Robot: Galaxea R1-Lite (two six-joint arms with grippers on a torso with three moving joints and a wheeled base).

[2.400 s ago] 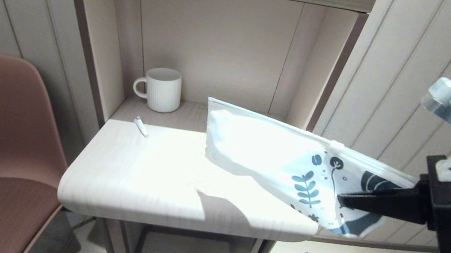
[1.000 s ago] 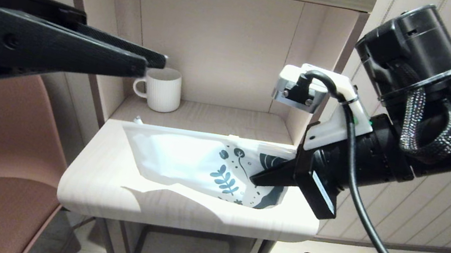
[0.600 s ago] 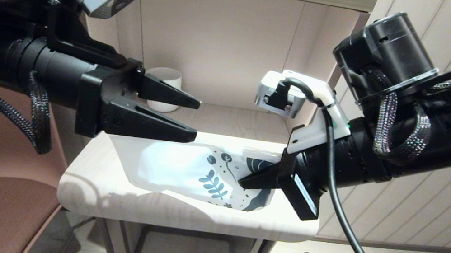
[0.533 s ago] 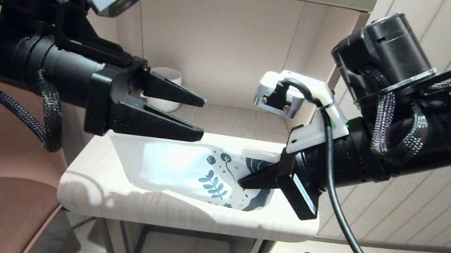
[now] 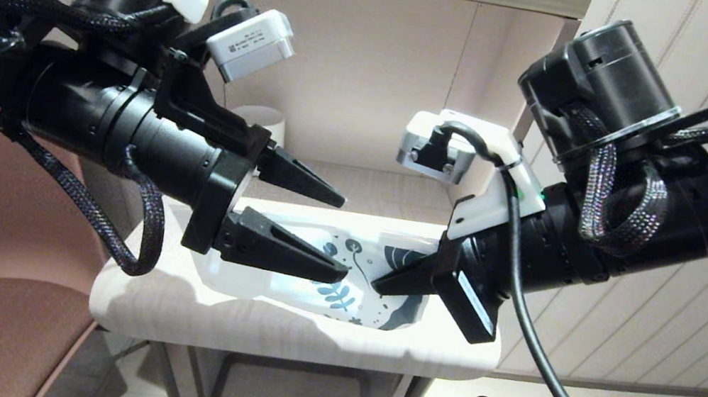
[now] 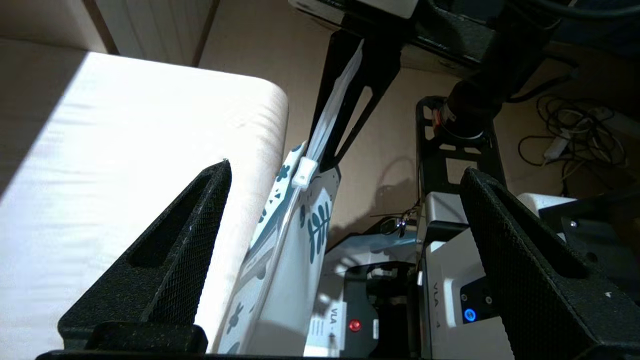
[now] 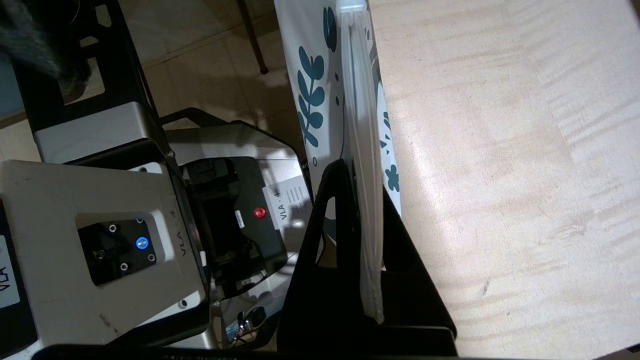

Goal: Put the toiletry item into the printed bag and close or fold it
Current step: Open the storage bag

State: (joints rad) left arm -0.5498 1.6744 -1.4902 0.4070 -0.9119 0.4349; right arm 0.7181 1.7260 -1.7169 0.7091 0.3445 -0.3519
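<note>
Bag (image 5: 351,256) held over tabletop (image 5: 274,329), printed end clamped in right gripper (image 5: 383,284). Left gripper (image 5: 340,236) spread wide, fingers (image 6: 170,255) straddling the bag's zip edge. Slider (image 6: 304,172) visible. Bag contents unreadable. Mug (image 5: 261,115) behind, partly hidden; tube hidden.

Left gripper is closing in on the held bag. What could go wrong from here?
1. The right gripper pinches only the printed end of the bag, so a tug from the left gripper might pull it free.
2. The open left fingers straddle the bag near its slider; closing there may clamp the mouth shut.
3. The mug sits right behind the left arm.
</note>
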